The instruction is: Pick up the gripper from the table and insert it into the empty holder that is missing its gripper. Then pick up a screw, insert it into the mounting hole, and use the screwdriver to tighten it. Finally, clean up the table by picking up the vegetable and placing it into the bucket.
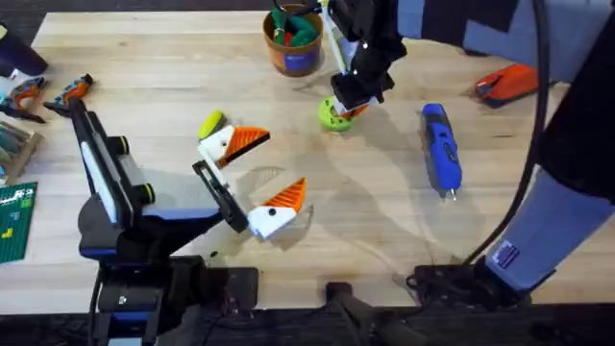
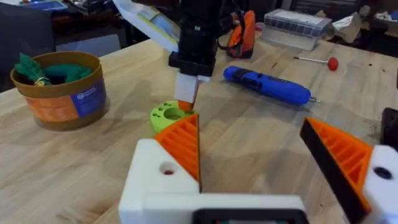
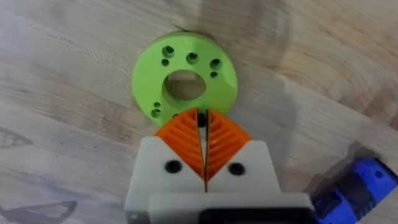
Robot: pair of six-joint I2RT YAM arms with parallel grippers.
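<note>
Tabletop [image 1: 173, 86]: light wood, near edge hidden behind the arm bases.

Left arm [image 1: 115, 192]: lies low over the near-left part of the tabletop, forearm pointing toward the centre. Left gripper [image 1: 258, 171] jaws released, spread wide, both orange pads on. One white finger block sits just beside the vegetable [image 1: 210, 124]; from overhead can't tell if they touch. In the left wrist view its far finger is cut off at the frame edge.

Right arm [image 1: 370, 43]: reaches in from the right side, large and dark, upper links in frame, wrist pointing straight down. Right gripper [image 3: 202, 121] jaws clenched, pads meeting. A small dark thing [image 3: 202, 120] sits between the tips, too small to identify, could be a screw. Tips are at the rim of the lime-green disc [image 3: 184, 82].

Screwdriver [image 1: 441, 149]: lying flat right of centre, bit toward the near edge, well clear of both grippers.

Bucket [image 1: 293, 40]: far edge, centre, upright, green and red items inside, partly hidden by the rim.
</note>
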